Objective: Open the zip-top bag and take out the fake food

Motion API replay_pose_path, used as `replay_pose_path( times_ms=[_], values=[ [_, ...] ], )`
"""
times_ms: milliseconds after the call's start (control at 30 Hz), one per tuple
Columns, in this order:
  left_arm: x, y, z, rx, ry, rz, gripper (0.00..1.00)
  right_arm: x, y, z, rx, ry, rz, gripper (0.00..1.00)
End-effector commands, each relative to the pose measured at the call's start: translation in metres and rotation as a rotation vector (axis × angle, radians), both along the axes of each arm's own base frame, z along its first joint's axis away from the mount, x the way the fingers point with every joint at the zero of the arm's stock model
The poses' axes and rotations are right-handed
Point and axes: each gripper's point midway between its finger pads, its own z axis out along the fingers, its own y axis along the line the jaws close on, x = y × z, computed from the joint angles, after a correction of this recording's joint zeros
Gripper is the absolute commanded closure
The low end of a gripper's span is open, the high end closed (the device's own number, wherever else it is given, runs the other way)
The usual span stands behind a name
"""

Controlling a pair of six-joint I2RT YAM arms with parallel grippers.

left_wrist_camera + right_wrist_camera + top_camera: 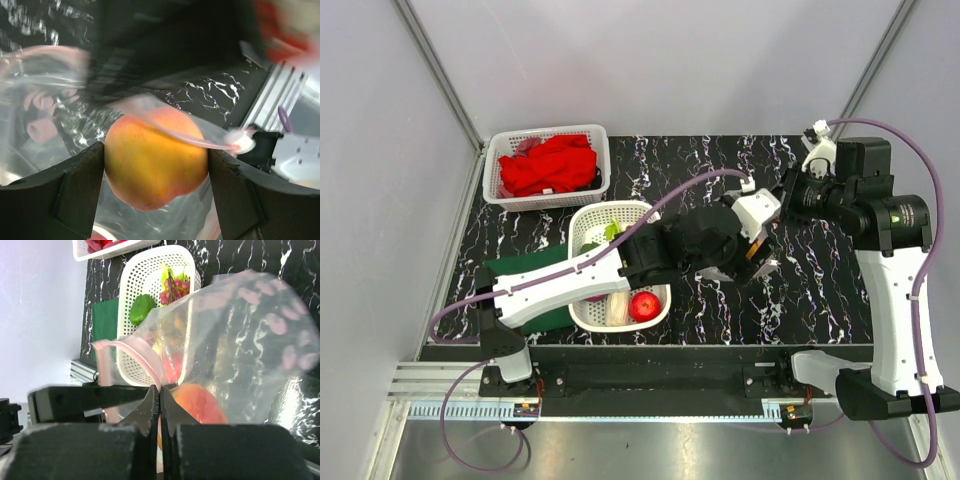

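Above the black marbled tabletop, right of the basket, with right jaws pressed together on the pink rim of the bag and left jaws pinching the peach inside its mouth, pull the peach straight out, keeping the bag still.

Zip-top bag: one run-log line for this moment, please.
left jaws: closed on peach | right jaws: shut on zip-top bag edge | stage: peach not yet clear of bag

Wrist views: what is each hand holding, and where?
Left hand grips the round orange-yellow plastic peach by its sides; right hand pinches the clear zip-top bag at its pink zip strip.
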Motion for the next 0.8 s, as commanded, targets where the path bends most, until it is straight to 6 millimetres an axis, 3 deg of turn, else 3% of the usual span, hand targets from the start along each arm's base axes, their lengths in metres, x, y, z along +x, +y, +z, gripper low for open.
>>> replay_pose_path(
  times_ms=[0, 167, 267, 333, 467, 567, 700, 767],
  values=[
    [0.004, 0.008, 0.043, -0.025, -0.214, -0.094, 1.00, -0.004, -0.001, 0.016, -0.049, -0.082, 0.067, 1.00],
    [0.022, 0.020, 0.062, -0.040, -0.224, 0.048, 1.00, -0.010, -0.014, -0.006, -0.122, -0.061, 0.029, 1.00],
    [0.023, 0.021, 0.073, -0.081, -0.187, 0.081, 1.00, -0.017, -0.019, -0.016, -0.132, -0.059, -0.002, 1.00],
    [0.019, 0.022, 0.075, -0.119, -0.105, 0.095, 1.00, -0.014, -0.031, -0.034, -0.181, -0.030, -0.064, 1.00],
    [0.012, 0.030, 0.100, -0.300, 0.127, 0.081, 1.00, -0.004, -0.051, -0.057, -0.247, 0.000, -0.191, 1.00],
    [-0.002, 0.032, 0.124, -0.420, 0.203, -0.031, 1.00, 0.008, -0.060, -0.062, -0.280, 0.010, -0.244, 1.00],
    [-0.018, 0.057, 0.160, -0.503, 0.142, -0.108, 1.00, 0.022, -0.072, -0.064, -0.342, 0.024, -0.293, 1.00],
    [-0.007, 0.074, 0.150, -0.455, 0.125, -0.018, 1.00, 0.028, -0.085, -0.059, -0.401, 0.017, -0.348, 1.00]
  ],
)
